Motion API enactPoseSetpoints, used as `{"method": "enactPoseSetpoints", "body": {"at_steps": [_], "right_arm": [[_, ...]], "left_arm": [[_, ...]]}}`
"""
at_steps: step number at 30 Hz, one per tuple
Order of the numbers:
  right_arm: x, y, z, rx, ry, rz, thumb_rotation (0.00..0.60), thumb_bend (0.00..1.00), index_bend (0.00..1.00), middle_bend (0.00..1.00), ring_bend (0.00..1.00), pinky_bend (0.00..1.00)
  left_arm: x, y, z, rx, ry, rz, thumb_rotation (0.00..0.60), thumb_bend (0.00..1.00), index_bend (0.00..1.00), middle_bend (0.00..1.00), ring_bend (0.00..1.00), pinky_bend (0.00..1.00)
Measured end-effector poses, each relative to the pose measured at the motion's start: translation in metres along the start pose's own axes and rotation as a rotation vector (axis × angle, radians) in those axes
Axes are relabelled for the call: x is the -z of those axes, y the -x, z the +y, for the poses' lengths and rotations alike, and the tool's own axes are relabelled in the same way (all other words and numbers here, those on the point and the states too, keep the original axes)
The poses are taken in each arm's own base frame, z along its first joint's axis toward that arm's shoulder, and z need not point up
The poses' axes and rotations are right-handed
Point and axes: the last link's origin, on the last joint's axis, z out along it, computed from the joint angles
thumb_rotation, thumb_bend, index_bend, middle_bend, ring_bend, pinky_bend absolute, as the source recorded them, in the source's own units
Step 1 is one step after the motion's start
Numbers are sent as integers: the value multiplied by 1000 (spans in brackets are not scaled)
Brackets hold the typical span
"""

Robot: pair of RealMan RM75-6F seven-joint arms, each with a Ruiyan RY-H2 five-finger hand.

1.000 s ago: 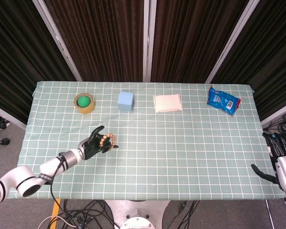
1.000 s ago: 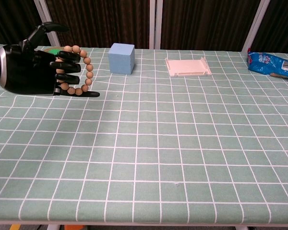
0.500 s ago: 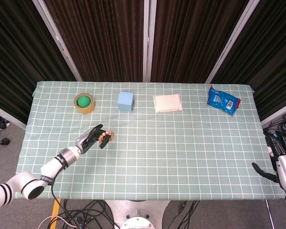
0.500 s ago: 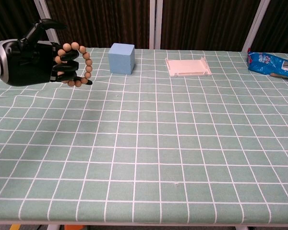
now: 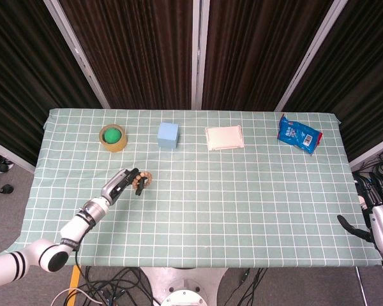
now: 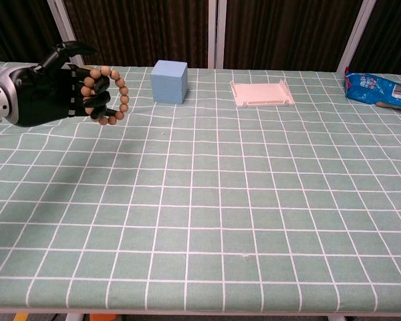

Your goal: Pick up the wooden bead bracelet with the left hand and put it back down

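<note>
The left hand (image 6: 50, 93) holds the wooden bead bracelet (image 6: 107, 93) above the left part of the tabletop (image 6: 207, 200); its dark fingers (image 6: 87, 100) are curled through the ring of round, light brown beads. In the chest view the ring shows almost whole, standing upright in the hand. In the head view the bracelet (image 5: 142, 182) is only a small cluster of beads at the tip of the left hand (image 5: 119, 186), so its shape is hard to read there.

The right hand (image 5: 378, 220) appears only in the head view, beyond the right edge of the tabletop. It holds nothing and its fingers are apart.

The tape roll (image 5: 113, 138) is a tan ring with something green inside; I cannot tell what it is. In the chest view the left hand hides the roll almost fully. Along the far side there are also a light blue cube (image 6: 169, 81), a flat pale tray (image 6: 261, 93) with low edges, and a shiny blue snack bag (image 6: 377, 89). The tabletop carries a green cloth with a white grid.
</note>
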Motion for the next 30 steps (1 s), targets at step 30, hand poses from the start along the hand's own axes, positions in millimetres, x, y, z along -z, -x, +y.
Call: {"method": "enactPoseSetpoints", "body": {"at_steps": [30], "right_arm": [[-4, 2, 2, 1, 15, -2, 600, 105, 58, 146, 0, 0]], "left_arm": [[-4, 3, 3, 14, 2, -47, 23, 567, 503, 655, 550, 150]]}}
